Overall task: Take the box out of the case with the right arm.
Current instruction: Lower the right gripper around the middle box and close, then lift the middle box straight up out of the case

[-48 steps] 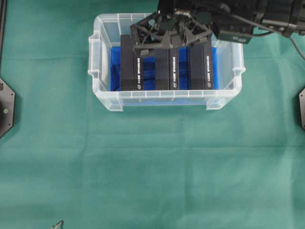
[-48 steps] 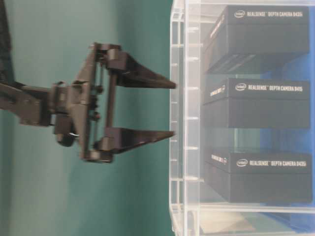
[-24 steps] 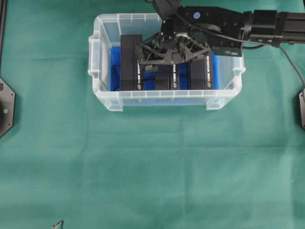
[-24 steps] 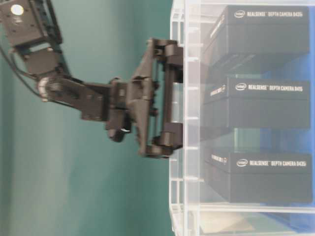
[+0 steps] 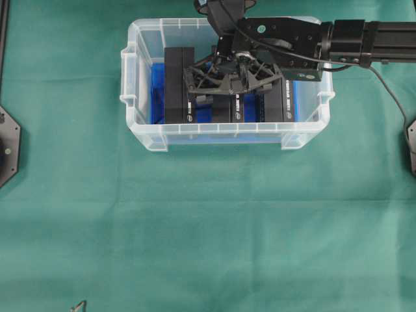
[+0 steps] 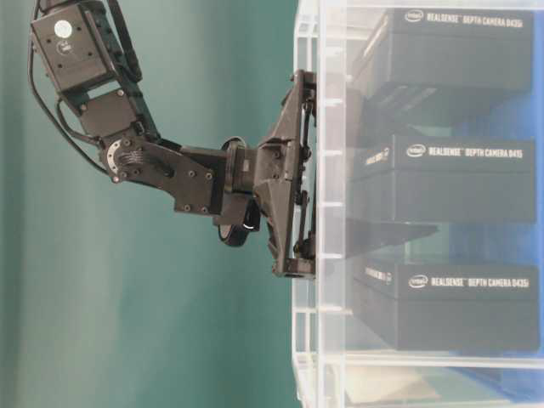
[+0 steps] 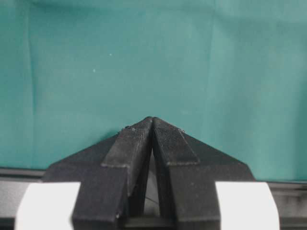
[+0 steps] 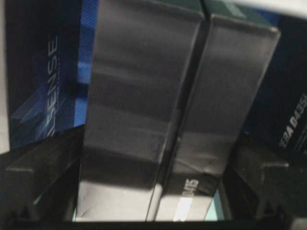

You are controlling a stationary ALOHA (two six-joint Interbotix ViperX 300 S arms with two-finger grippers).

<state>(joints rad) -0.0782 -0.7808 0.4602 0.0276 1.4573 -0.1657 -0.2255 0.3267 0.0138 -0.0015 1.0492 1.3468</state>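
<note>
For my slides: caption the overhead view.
Right gripper straddles the middle box of three inside the clear case.

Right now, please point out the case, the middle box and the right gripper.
case [image 5: 224, 129], overhead view, on its near rim.
middle box [image 6: 442, 183], table-level view, on its dark side face.
right gripper [image 5: 229, 84], overhead view, between its fingertips, astride the middle box.
</note>
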